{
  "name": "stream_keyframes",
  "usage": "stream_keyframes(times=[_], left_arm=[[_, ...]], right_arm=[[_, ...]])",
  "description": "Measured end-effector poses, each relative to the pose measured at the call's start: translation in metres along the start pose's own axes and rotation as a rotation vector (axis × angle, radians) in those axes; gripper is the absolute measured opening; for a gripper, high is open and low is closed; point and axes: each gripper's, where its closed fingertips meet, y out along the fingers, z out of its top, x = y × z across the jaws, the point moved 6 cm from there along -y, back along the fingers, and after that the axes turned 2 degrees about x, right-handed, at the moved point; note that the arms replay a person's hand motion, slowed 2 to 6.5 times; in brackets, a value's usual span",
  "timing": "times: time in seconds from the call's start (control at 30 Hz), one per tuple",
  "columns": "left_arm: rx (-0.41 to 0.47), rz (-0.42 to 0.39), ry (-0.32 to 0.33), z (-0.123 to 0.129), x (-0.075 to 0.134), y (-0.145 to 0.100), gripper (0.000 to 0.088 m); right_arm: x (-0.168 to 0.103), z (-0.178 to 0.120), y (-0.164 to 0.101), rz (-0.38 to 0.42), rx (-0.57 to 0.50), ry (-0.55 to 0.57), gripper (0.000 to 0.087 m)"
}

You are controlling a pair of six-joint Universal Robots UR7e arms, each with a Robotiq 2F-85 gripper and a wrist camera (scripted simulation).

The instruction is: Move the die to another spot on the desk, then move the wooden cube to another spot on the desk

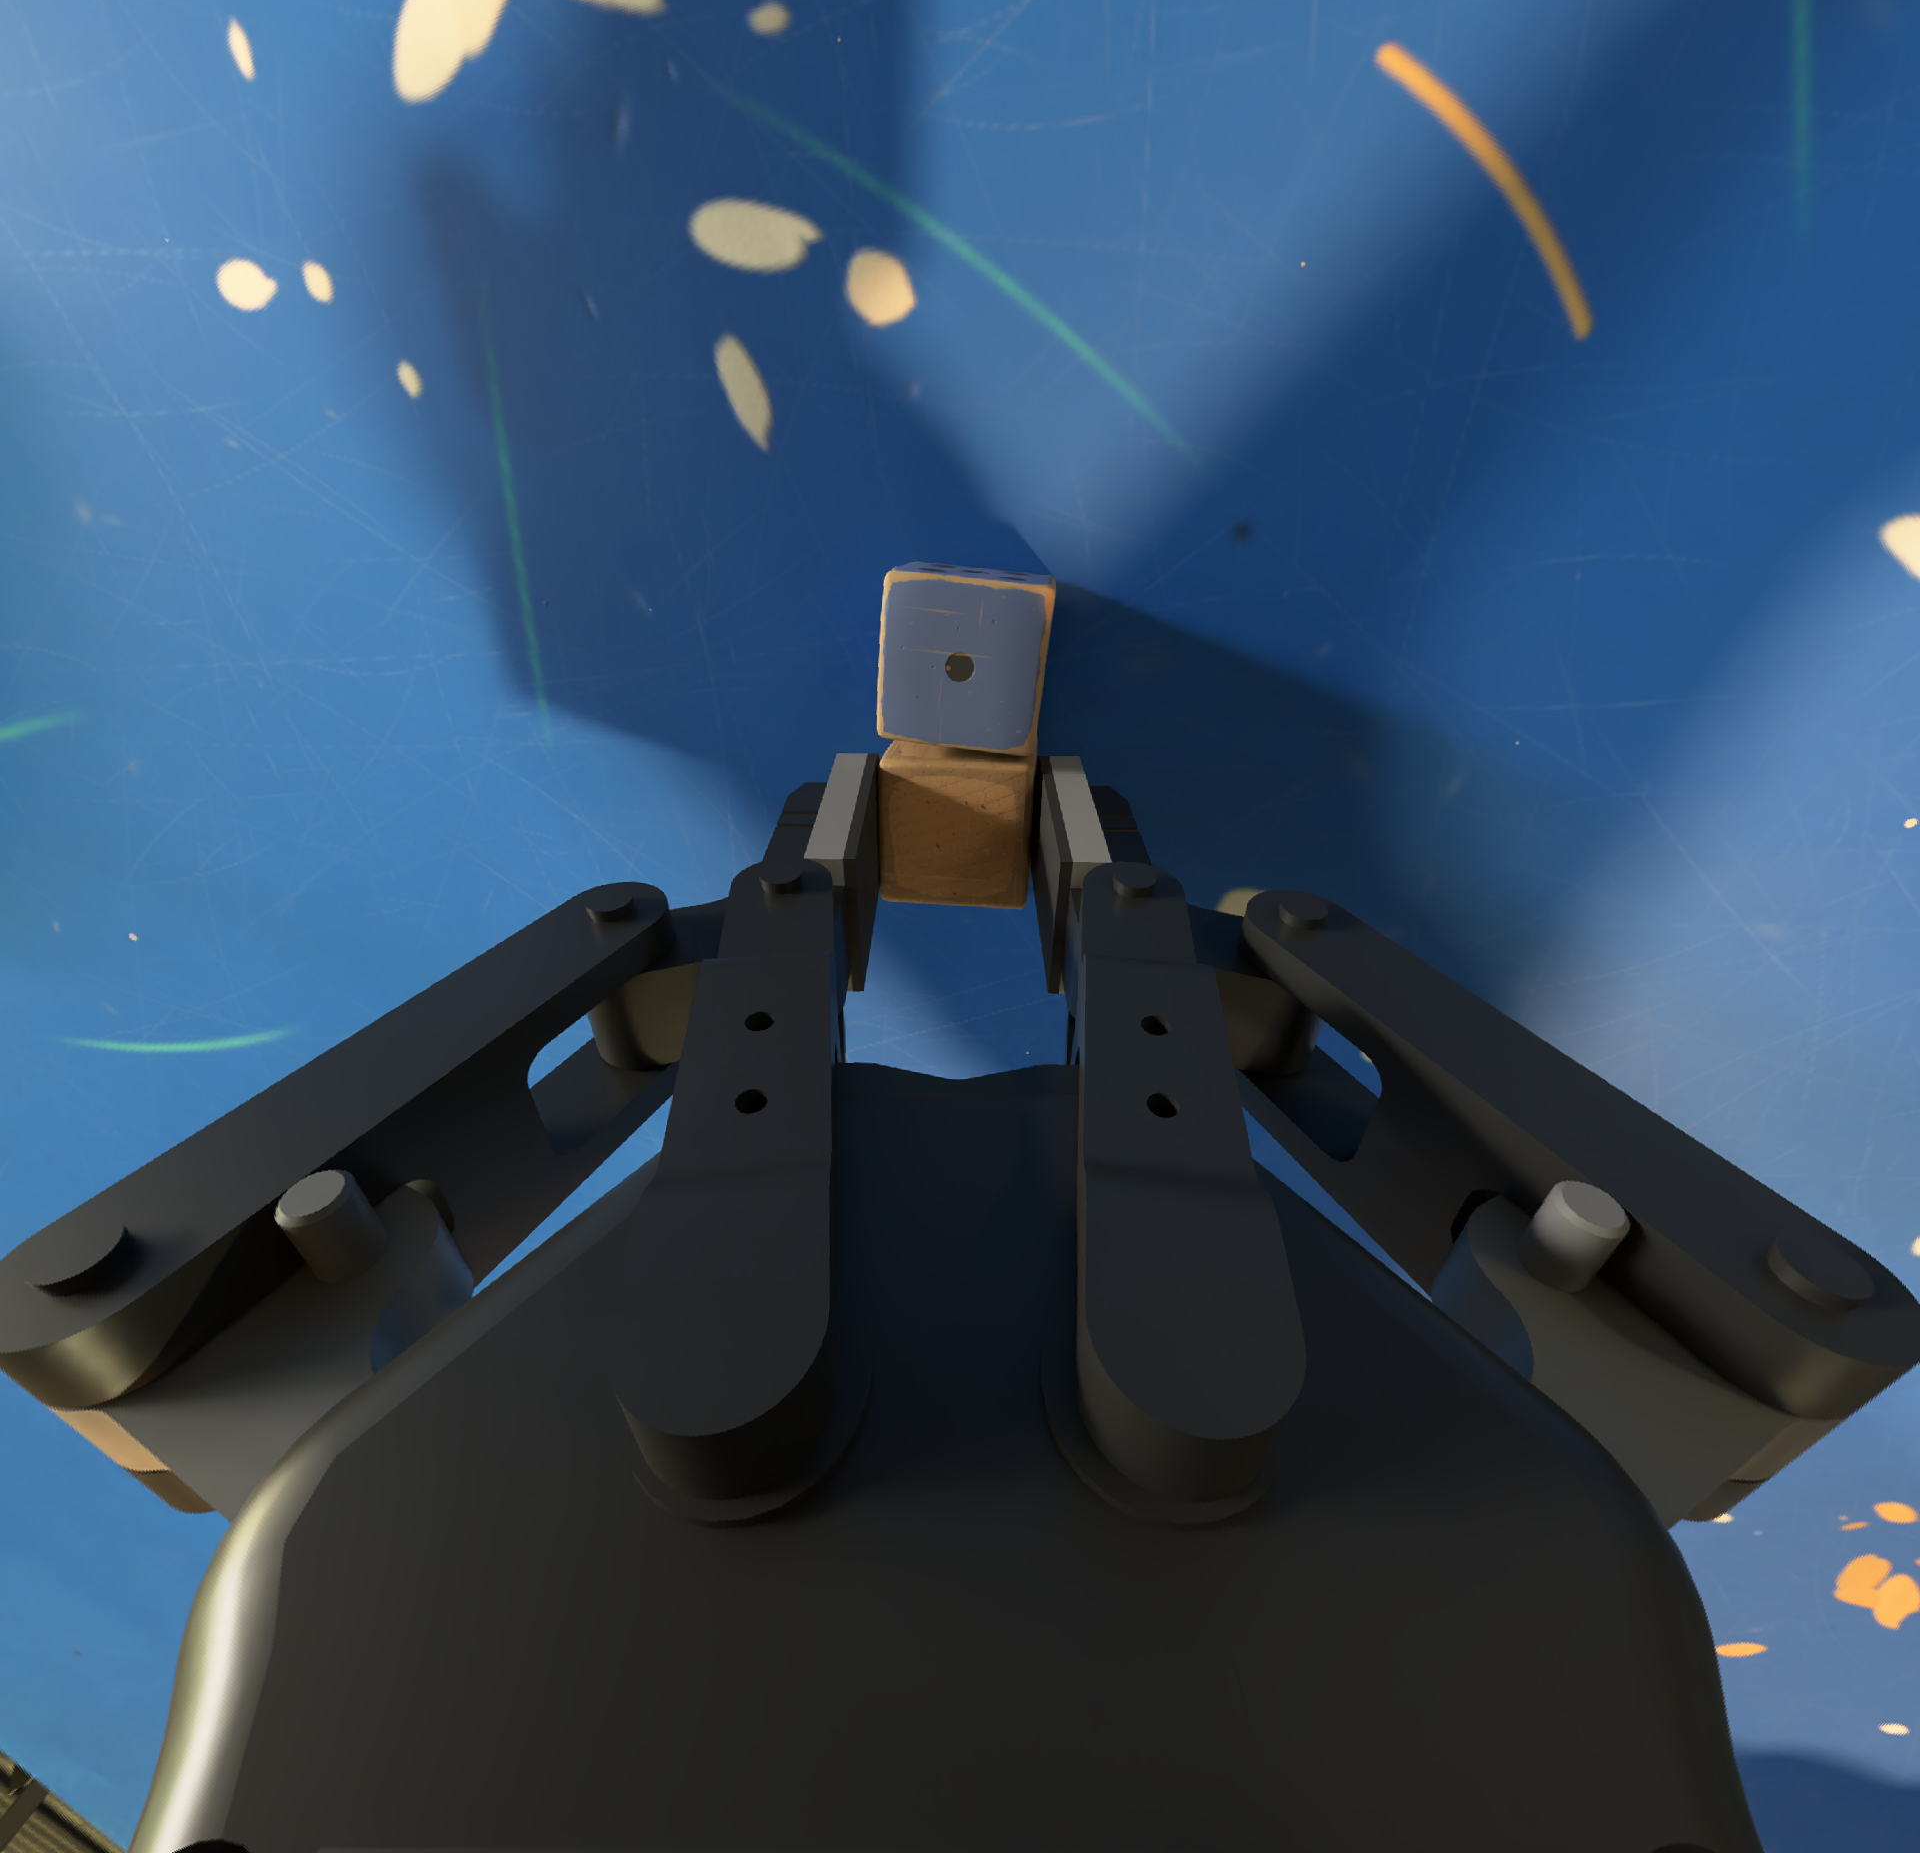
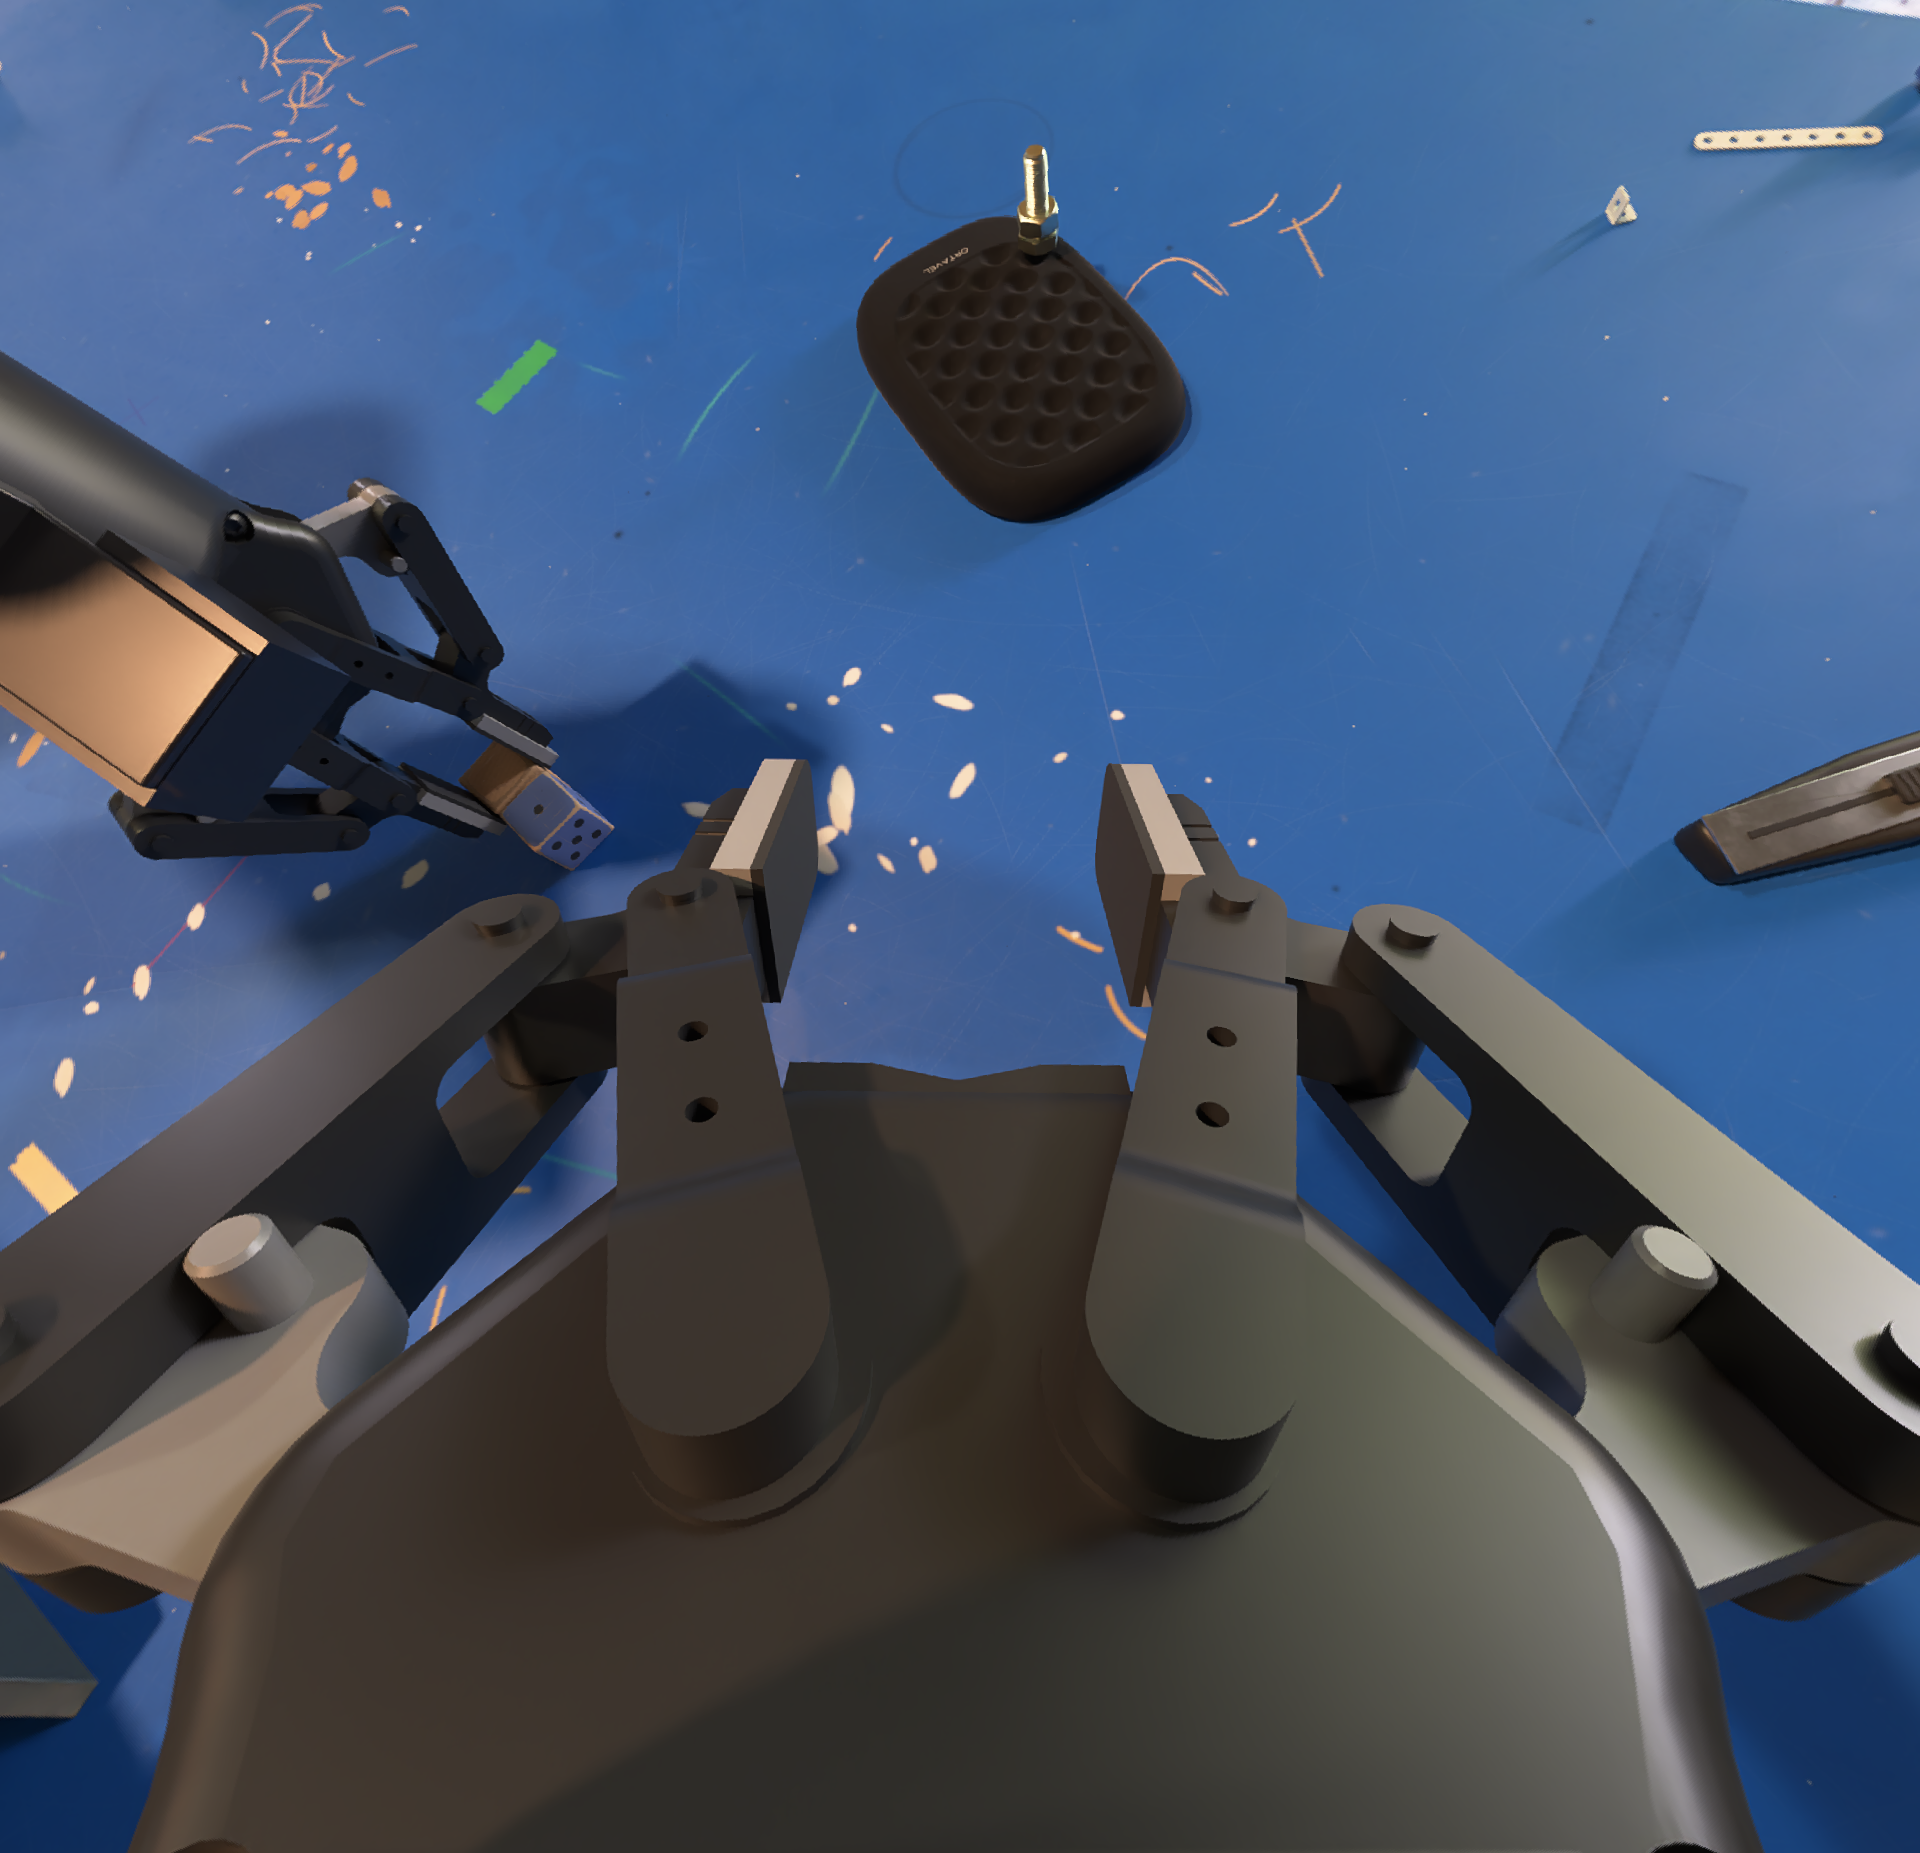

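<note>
My left gripper is shut on the wooden cube, which sits between its pads. The die, pale blue-grey with dark pips and tan edges, is just beyond the fingertips and touches the cube's far face. In the right wrist view the left gripper reaches in from the left, low over the blue desk, with the cube in it and the die at its tip. My right gripper is open and empty, above the desk to the right of the die.
A black dimpled pad lies farther back with a brass bolt upright at its far edge. A utility knife lies at the right. A holed metal strip and a small triangular piece lie far right.
</note>
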Motion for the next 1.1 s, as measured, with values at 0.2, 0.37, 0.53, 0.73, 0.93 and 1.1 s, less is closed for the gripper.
stream_keyframes(times=[0.2,0.37,0.53,0.73,0.93,1.1], left_arm=[[0.003,-0.008,-0.003,0.0008,-0.0010,0.0004,0.0263],[0.003,-0.011,-0.002,0.0016,-0.0016,0.0006,0.0263],[0.004,-0.015,0.005,0.0022,-0.0019,0.0008,0.0262],[0.004,-0.019,0.013,0.0027,-0.0021,0.0009,0.0261],[0.003,-0.025,0.016,0.0030,-0.0024,0.0010,0.0261],[0.004,-0.030,0.025,0.0032,-0.0027,0.0011,0.0261]], right_arm=[[-0.0001,0.0000,0.0000,0.002,0.000,-0.001,0.0490],[0.0001,0.0000,-0.0001,0.003,0.000,-0.001,0.0490],[0.0003,-0.0003,-0.0002,0.004,-0.001,0.000,0.0490],[0.0009,-0.0011,-0.0001,0.005,-0.003,0.004,0.0492],[0.0025,-0.0021,0.0001,-0.001,-0.007,0.011,0.0495],[0.0038,-0.0030,0.0003,-0.005,-0.012,0.019,0.0497]])
